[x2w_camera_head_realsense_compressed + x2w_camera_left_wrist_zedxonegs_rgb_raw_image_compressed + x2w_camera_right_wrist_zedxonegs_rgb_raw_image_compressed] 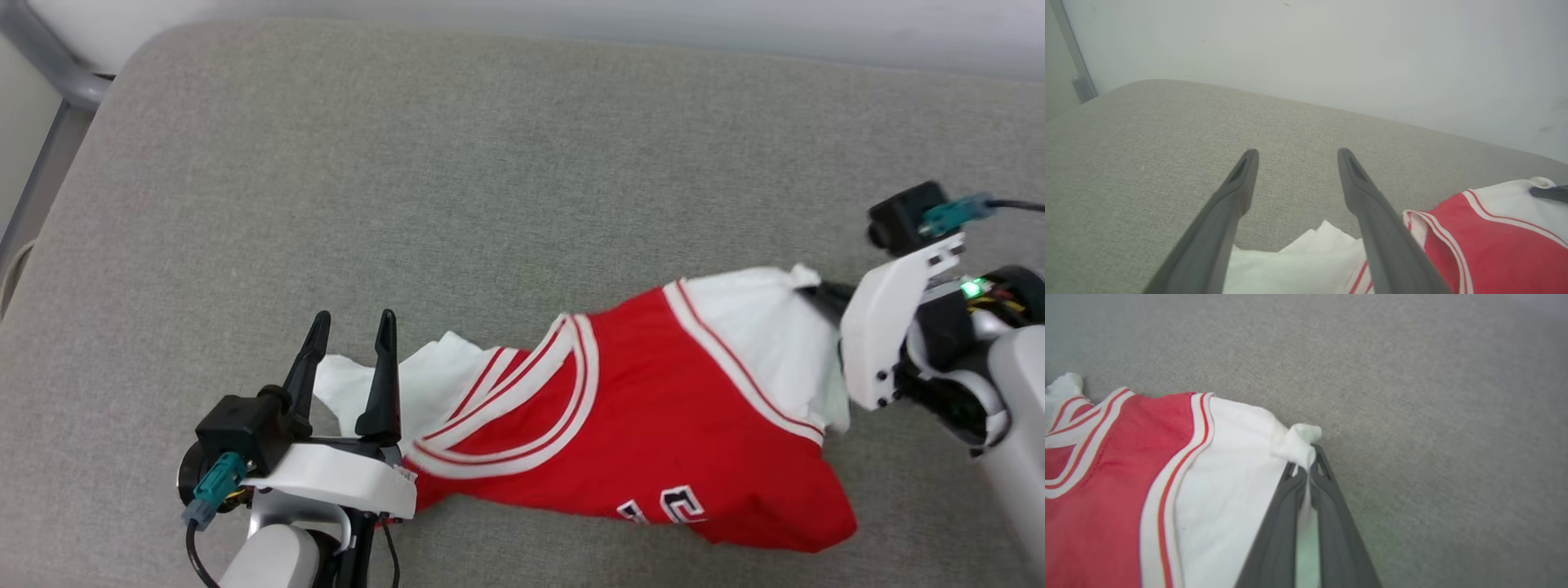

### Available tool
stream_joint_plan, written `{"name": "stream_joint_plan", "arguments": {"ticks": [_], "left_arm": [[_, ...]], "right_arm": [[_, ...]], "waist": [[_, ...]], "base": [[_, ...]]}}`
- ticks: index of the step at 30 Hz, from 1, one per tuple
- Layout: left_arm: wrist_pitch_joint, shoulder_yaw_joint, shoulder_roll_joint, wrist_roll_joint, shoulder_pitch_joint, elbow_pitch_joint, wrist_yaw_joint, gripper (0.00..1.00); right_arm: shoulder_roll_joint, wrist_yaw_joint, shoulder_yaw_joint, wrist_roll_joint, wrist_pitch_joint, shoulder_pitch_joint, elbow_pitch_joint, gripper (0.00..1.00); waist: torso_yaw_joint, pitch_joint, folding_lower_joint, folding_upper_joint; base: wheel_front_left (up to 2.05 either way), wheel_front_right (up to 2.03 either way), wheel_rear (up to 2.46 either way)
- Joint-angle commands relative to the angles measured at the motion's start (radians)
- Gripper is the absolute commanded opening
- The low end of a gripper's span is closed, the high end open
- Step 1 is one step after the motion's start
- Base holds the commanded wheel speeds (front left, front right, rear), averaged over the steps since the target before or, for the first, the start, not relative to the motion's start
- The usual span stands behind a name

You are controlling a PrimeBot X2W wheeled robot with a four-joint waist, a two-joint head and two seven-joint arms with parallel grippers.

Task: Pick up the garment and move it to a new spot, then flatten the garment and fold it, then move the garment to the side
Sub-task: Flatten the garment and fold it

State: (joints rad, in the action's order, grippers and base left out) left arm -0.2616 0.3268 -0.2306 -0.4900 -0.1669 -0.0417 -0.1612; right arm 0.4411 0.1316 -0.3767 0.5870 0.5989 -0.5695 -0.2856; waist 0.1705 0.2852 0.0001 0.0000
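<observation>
- Lower left, head view: left hand [354,315], fingers spread, nothing held, poised at white end of garment [653,400].
- Lower centre: garment bunched, unfolded, on grey upholstered surface [490,163].
- Right edge: right hand [1306,465] pinched shut on garment's other white end.
- Judged: pickup beginning; move, flatten, fold, set-aside outstanding.

A bare indoor room, more a test space than a home, though this is not certain. A wide grey fabric pad [490,163] meets a plain white wall [1331,49], with a grey metal rail [45,53] at the pad's far left corner.
</observation>
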Motion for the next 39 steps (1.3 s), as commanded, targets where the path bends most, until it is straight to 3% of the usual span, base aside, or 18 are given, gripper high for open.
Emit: {"name": "stream_joint_plan", "arguments": {"ticks": [1,9,15,20,21,22,23,30,39], "left_arm": [[-0.005,-0.003,0.003,0.001,0.008,-0.002,0.003,1.0],[-0.003,-0.016,-0.008,-0.005,0.042,-0.016,0.003,1.0],[0.015,-0.019,-0.022,-0.017,0.061,-0.033,0.003,1.0],[0.03,-0.022,-0.031,-0.029,0.076,-0.046,-0.003,1.0],[0.032,-0.022,-0.032,-0.031,0.078,-0.047,-0.003,1.0],[0.035,-0.022,-0.034,-0.032,0.079,-0.051,-0.003,1.0],[0.036,-0.023,-0.036,-0.031,0.082,-0.053,-0.004,1.0],[0.054,-0.025,-0.054,-0.04,0.104,-0.055,-0.007,1.0],[0.126,-0.032,-0.078,-0.068,0.096,-0.035,-0.017,1.0]], "right_arm": [[0.003,-0.002,0.023,-0.007,-0.014,0.016,0.01,0.0],[-0.027,-0.002,0.317,-0.101,-0.018,0.218,0.087,0.0],[-0.12,-0.002,0.497,-0.169,0.005,0.415,0.112,0.0],[-0.205,-0.001,0.561,-0.221,-0.069,0.487,0.089,0.0],[-0.219,-0.001,0.568,-0.231,-0.099,0.488,0.085,0.17],[-0.233,-0.001,0.568,-0.239,-0.129,0.49,0.082,0.65],[-0.247,-0.001,0.569,-0.24,-0.161,0.491,0.083,1.0],[-0.296,-0.001,0.588,-0.312,-0.409,0.508,0.141,1.0],[-0.351,-0.001,0.574,-0.415,-0.568,0.556,0.277,1.0]], "waist": [[-0.016,-0.015,-0.0001,0.0],[-0.073,-0.063,-0.0001,0.0],[-0.098,-0.085,-0.0001,0.0],[-0.109,-0.1,-0.0001,0.0],[-0.11,-0.103,-0.0001,0.0],[-0.111,-0.108,-0.0001,0.0],[-0.112,-0.114,-0.0001,0.0],[-0.114,-0.152,-0.0001,0.0],[-0.119,-0.18,-0.0001,0.0]], "base": [[0.0,0.0,0.0],[0.0,0.0,0.0],[0.0,0.0,0.0],[0.0,0.0,0.0],[0.0,0.0,0.0],[0.0,0.0,0.0],[0.0,0.0,0.0],[0.0,0.0,0.0],[0.0,0.0,0.0]]}}
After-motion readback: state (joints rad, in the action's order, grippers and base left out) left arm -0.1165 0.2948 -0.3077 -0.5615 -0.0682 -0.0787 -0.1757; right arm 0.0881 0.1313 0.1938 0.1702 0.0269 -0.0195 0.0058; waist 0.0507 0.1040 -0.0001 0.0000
